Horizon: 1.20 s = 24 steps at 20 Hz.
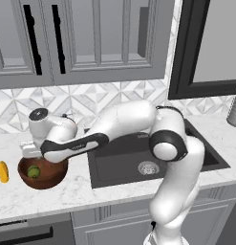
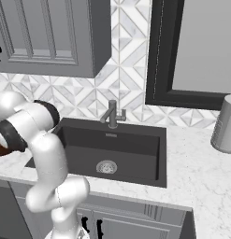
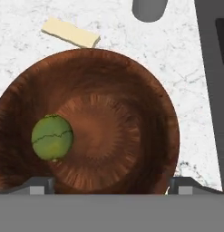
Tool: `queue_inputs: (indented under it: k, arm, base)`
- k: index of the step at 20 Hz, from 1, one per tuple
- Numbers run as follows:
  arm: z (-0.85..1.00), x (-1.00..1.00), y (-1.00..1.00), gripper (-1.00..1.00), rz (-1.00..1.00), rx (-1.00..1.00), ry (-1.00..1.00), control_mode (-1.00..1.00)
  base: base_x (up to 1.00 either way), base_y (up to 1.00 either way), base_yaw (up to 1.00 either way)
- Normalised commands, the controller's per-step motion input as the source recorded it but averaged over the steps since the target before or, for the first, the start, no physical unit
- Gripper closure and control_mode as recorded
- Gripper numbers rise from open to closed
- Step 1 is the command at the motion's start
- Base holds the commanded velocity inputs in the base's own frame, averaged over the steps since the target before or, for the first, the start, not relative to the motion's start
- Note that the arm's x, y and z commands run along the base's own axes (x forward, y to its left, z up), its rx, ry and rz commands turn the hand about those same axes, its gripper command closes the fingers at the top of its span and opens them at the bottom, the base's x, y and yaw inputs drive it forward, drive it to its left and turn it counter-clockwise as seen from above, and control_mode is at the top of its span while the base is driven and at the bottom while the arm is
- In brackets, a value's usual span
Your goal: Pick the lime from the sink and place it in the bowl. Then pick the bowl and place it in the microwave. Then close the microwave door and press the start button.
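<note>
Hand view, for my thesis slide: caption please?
Open pincer above the wooden bowl, lime lying inside.

Bowl: reddish-brown wood, grainy w/ slight sheen. Lime in the bowl: dull, veined skin. Table: white marble, smooth. Sink: matt dk grey, metal drain.

Grey panelled wall cabinets with black handles hang above a backsplash of white and grey geometric tiles. A black-framed window sits right of them. The white marble counter runs over grey base cabinets; a grey canister stands at right.
</note>
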Motion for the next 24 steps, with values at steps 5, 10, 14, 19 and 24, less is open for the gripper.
queue_inputs:
  k: [5, 10, 14, 19, 24]
  arm:
    - [0.45, 0.0, -0.68, -1.0, 0.0, 0.25, 0.07, -1.0]
    - [0.1, 0.04, -0.26, -1.0, 0.0, 0.06, 0.23, -1.0]
    - [0.0, 0.07, -0.24, -1.0, 0.0, 0.0, 0.16, -1.0]
    - [-0.01, 0.04, -0.01, -1.0, 0.0, 0.0, 0.01, -1.0]
    - [-0.05, 0.12, 0.04, -1.0, 0.0, -0.01, 0.0, -1.0]
  base:
    - [0.0, 0.0, 0.0]
    - [0.0, 0.0, 0.0]
    - [0.0, 0.0, 0.0]
    - [0.0, 0.0, 0.0]
    - [0.0, 0.0, 0.0]
